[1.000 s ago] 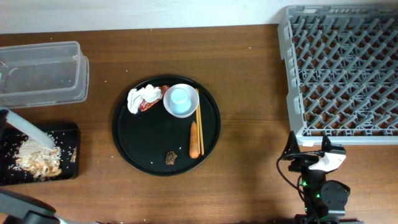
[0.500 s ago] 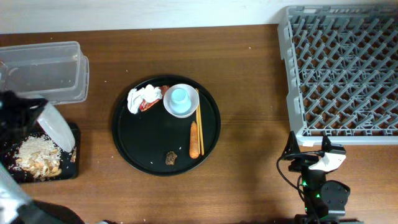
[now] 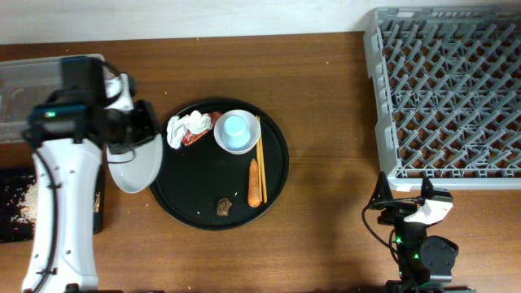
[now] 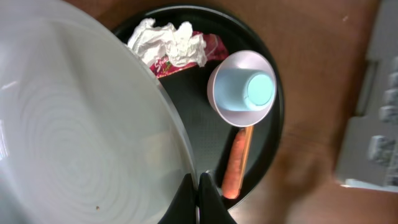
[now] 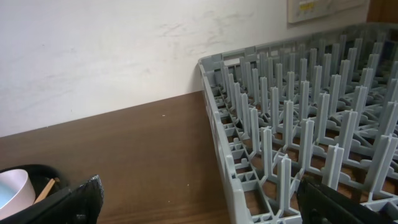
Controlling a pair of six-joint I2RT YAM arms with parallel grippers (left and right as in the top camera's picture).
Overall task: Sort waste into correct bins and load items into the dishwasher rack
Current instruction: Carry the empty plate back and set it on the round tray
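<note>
Left tool [image 4: 198, 190] is clamped on the rim of the white plate [image 3: 134, 169], holding it tilted at the left edge of the round black tray [image 3: 191, 189] (bowl [image 3: 245, 145] with the blue cup [image 3: 234, 126] in it, carrot [image 3: 255, 181] and tissue [image 3: 186, 129] sit there). Right tool [image 3: 404, 195] sits wide open with nothing in it, above the worktop just beside the grey rack [image 3: 448, 98]

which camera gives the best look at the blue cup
Left wrist: the blue cup sits large and close inside the white bowl. Overhead shows the cup small, on the round tray. Right wrist catches only the bowl's edge and a bit of the cup.
</note>
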